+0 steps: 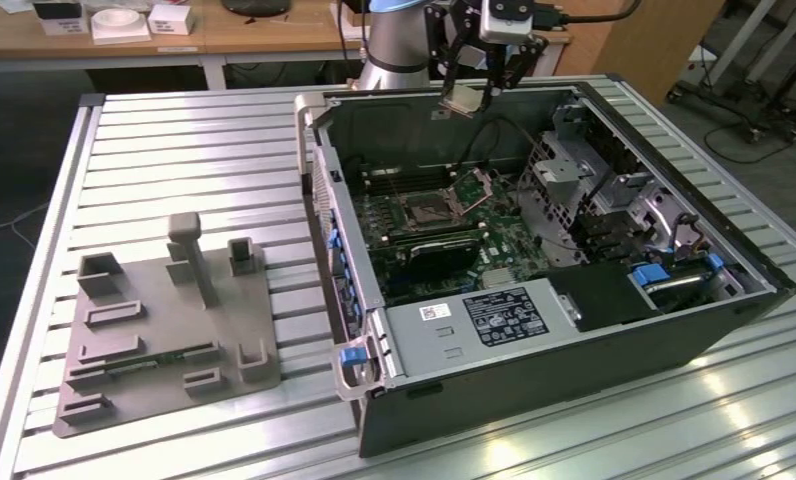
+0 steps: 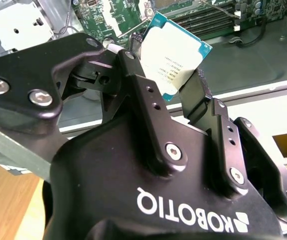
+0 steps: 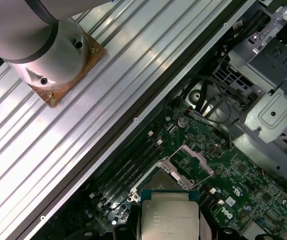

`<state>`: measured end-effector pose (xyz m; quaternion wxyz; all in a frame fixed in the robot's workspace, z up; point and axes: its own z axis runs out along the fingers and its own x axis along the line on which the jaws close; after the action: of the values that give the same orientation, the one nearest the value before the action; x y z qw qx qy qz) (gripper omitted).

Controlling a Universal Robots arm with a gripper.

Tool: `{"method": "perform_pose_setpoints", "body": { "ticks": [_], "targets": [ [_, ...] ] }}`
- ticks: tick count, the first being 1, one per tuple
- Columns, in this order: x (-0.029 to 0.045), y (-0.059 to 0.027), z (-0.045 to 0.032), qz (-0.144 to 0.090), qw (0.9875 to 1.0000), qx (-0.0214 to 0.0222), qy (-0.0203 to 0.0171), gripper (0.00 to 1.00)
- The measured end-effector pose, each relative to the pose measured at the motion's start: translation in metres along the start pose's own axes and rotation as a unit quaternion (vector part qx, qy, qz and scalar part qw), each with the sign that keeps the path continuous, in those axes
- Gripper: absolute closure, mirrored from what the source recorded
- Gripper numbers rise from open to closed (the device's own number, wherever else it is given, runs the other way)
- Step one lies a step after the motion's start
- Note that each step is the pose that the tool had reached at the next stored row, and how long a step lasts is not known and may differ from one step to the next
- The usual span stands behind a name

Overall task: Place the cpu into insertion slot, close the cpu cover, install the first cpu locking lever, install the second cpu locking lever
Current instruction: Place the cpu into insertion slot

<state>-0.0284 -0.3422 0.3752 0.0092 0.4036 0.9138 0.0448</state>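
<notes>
While gripper [image 2: 167, 75] pinches one cpu [image 2: 176, 52], one insertion slot [image 1: 422, 212], cpu cover [image 1: 480, 183] raised

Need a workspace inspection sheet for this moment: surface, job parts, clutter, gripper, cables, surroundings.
Surface: slatted metal table carrying an open computer case.
Job's things: cpu held in the air over the case's far edge, not seated; insertion slot empty; cpu cover tilted up, open.
Clutter: grey fixture plate on the table, on the exterior view's left of the case.
Grippers: gripper shut on the cpu.
Cables: black cable looping inside the case; floor cables beyond the table.
Surroundings: wooden desk with white boxes behind the table.
</notes>
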Motion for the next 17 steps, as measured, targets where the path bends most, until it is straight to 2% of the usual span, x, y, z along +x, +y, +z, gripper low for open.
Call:
{"method": "perform_pose_setpoints", "body": {
  "ticks": [5,17],
  "targets": [
    [0.0,0.0,0.0001,0.012,0.9999,-0.0002,-0.001,0.46],
    [0.0,0.0,0.0002,0.021,0.9998,-0.0004,-0.0018,0.46]
  ]
}}
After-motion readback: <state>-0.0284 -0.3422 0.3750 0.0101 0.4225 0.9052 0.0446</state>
